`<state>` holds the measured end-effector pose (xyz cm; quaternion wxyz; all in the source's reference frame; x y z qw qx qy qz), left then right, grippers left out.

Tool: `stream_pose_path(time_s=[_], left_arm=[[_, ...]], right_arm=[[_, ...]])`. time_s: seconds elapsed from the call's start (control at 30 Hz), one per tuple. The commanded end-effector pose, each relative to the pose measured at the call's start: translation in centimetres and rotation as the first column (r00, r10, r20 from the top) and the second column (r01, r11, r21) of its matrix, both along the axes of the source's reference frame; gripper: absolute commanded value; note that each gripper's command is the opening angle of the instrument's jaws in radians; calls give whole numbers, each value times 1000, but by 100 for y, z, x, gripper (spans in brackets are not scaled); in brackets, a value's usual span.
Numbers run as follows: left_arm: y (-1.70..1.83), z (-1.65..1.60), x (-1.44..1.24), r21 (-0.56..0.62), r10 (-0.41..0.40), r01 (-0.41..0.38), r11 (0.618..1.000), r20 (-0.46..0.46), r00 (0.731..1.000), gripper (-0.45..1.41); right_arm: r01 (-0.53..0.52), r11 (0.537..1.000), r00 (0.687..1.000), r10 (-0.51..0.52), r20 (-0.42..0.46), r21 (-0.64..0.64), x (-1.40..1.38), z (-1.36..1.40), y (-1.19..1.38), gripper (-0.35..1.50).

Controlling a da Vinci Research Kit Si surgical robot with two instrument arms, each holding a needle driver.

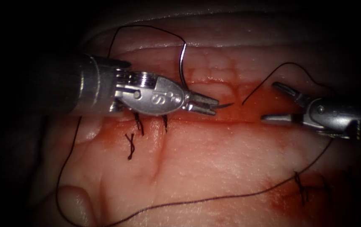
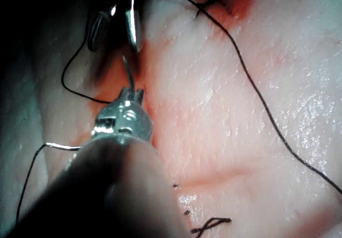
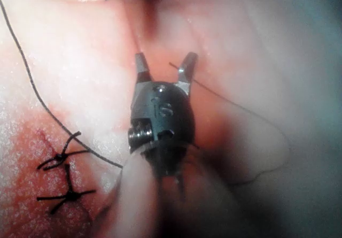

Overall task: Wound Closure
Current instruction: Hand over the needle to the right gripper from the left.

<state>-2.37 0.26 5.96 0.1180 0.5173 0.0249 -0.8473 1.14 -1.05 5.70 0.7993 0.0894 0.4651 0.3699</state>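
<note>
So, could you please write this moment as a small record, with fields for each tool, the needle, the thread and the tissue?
left tool: left arm's tool, jaws shut on the needle near its pointed end
right tool: right arm's tool, jaws open, holds nothing
needle: needle arcs up from the left jaws; tip free above the cut, not in the tissue
thread: thread loops across the tissue
tissue: tissue, cut horizontal, red fluid, knotted stitches

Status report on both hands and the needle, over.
Left hand shut on needle near its tip, needle out of tissue. Right hand open, empty. Thread loose across tissue.
</note>
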Motion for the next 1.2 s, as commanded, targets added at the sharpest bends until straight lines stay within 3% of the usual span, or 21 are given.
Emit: stream_pose_path(time_s=[0.03, 0.1, 0.17, 0.2, 0.27, 0.33, 0.4, 0.47, 0.5, 0.77, 0.93, 1.0, 1.2], left_arm=[[1, 5, -5, -5, 1, -1, 1000, 2, 1000, -45], [-5, -1, -1, -44, 8, -7, 999, 36, 999, -45], [-15, -8, 6, -105, 39, -28, 994, 104, 994, -45], [-19, -10, 7, -120, 49, -33, 992, 127, 991, -45], [-23, -11, 8, -128, 57, -39, 991, 143, 988, -45], [-34, -14, 7, -164, 109, -78, 983, 189, 976, -45], [-48, -19, 0, -222, 181, -125, 967, 256, 949, -45], [-51, -20, -2, -234, 195, -133, 963, 267, 944, -45], [-57, -23, -6, -262, 224, -147, 954, 291, 930, -45], [-71, -45, -14, -347, 281, -151, 926, 364, 888, -45], [-73, -49, -15, -367, 284, -134, 920, 394, 874, -45], [-73, -48, -15, -369, 283, -131, 920, 396, 873, -45], [-73, -47, -15, -371, 281, -129, 920, 390, 877, -45]], right_arm=[[-2, 1000, 1000, 2, -14, 21, 8, 5, -6, 67], [-34, 994, 996, 42, -76, 108, 9, 7, -5, 79], [-116, 964, 975, 157, -160, 241, 15, 11, -3, 123], [-122, 955, 969, 174, -174, 270, 17, 12, -3, 126], [-116, 948, 965, 178, -191, 297, 18, 13, -4, 126], [-71, 911, 945, 192, -265, 407, 24, 17, -7, 118], [4, 869, 905, 207, -372, 495, 36, 23, -9, 92], [17, 856, 890, 223, -399, 516, 39, 23, -10, 92], [39, 837, 851, 258, -457, 545, 46, 24, -11, 94], [119, 790, 785, 296, -544, 602, 76, 14, -18, 96], [155, 747, 696, 382, -608, 647, 88, 6, -20, 96], [156, 738, 675, 406, -616, 657, 91, 2, -19, 97], [162, 725, 654, 429, -623, 669, 96, -10, -20, 101]])
